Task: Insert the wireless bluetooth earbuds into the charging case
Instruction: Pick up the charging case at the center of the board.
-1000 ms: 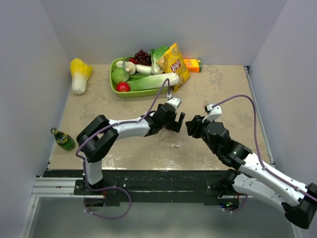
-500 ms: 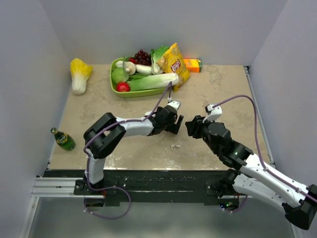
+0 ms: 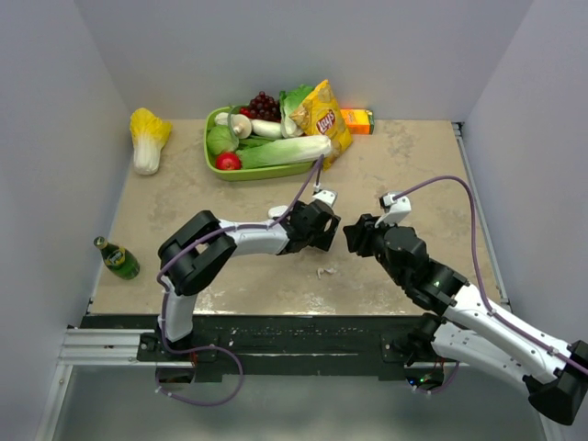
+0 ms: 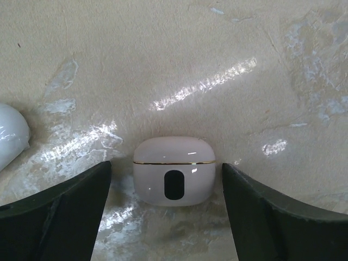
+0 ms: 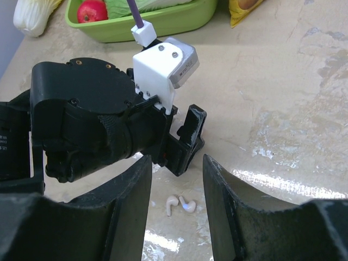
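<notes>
The charging case (image 4: 174, 171), white with a gold seam and a dark oval, lies closed on the table. My left gripper (image 4: 166, 185) is open around it, with a gap between the case and each finger. In the top view the left gripper (image 3: 322, 230) hides the case. Two wireless bluetooth earbuds (image 5: 173, 204) (image 5: 188, 205) lie side by side on the table, also visible from above as earbuds (image 3: 324, 272). My right gripper (image 5: 177, 163) hovers over them, open and holding nothing. From above the right gripper (image 3: 354, 237) faces the left one closely.
A green tray (image 3: 230, 172) of vegetables and grapes sits at the back, with a chips bag (image 3: 322, 119) and an orange box (image 3: 358, 120) beside it. A cabbage (image 3: 147, 138) lies far left, a green bottle (image 3: 118, 259) near left. A white rounded object (image 4: 11, 133) lies left of the case.
My left gripper has dropped lower toward the table and its arm has shifted a little to the right. The right arm and the earbuds have not moved.
</notes>
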